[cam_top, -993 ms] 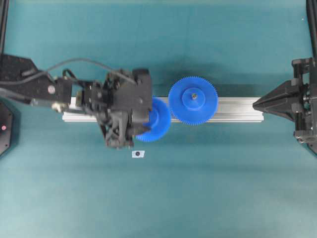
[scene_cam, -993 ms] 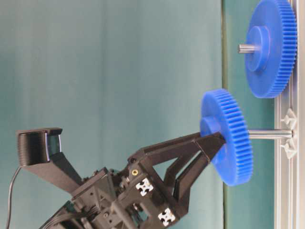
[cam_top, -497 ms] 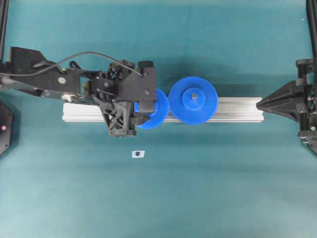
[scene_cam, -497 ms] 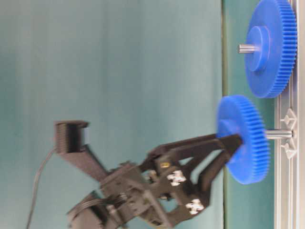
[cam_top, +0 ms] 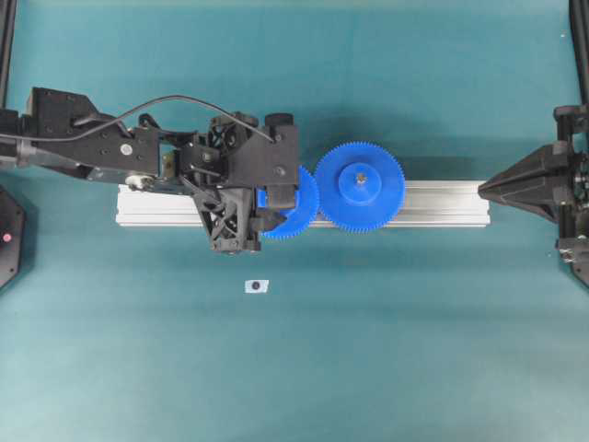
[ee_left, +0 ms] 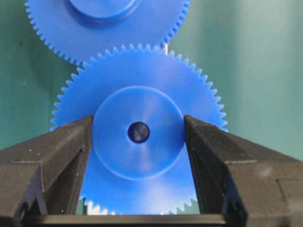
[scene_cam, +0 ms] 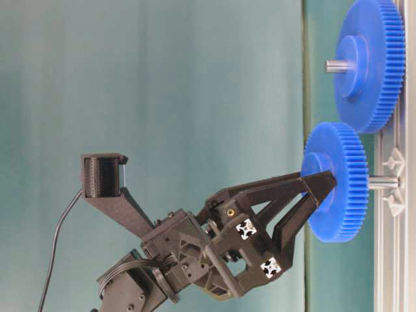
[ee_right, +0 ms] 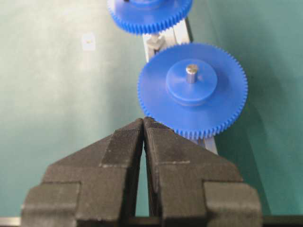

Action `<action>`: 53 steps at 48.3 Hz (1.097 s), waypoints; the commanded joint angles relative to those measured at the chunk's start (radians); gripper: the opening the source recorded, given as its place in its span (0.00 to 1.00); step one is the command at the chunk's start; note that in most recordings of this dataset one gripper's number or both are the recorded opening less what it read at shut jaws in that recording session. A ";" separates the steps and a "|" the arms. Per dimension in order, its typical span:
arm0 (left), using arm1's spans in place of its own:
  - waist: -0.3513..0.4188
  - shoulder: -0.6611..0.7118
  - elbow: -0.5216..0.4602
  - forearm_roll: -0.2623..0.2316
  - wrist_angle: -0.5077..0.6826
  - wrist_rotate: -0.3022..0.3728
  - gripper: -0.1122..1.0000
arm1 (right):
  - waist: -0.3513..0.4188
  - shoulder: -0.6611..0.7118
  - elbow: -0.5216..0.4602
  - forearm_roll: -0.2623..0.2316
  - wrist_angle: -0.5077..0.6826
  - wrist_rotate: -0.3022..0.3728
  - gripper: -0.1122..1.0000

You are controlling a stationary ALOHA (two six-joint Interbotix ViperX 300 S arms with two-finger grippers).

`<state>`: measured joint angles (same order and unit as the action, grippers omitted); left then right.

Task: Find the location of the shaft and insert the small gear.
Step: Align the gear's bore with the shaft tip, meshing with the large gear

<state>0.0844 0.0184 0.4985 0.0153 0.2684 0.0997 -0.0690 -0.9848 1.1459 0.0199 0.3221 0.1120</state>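
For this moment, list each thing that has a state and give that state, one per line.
small gear: held by its hub, threaded partway onto the shaft, not yet against the rail.
shaft: short stretch showing between gear and rail.
larger gear: seated on its own pin.
left claw: shut on the small gear's hub.
right claw: shut, holding nothing, apart from the gears.
aluminium rail: flat on the table.

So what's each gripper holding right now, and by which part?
The left gripper holds the small gear by its raised hub, one finger on each side. The right gripper is shut on nothing.
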 commanded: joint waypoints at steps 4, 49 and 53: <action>0.020 -0.008 -0.012 0.003 0.000 0.003 0.69 | -0.006 0.006 -0.009 0.000 -0.008 0.009 0.21; 0.029 -0.032 -0.055 0.003 0.035 0.000 0.89 | -0.006 0.006 -0.002 0.000 -0.014 0.011 0.21; 0.029 -0.035 -0.063 0.003 0.035 -0.006 0.89 | -0.006 0.006 -0.002 0.002 -0.015 0.011 0.21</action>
<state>0.1089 0.0184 0.4648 0.0153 0.3083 0.0982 -0.0721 -0.9848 1.1536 0.0199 0.3175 0.1120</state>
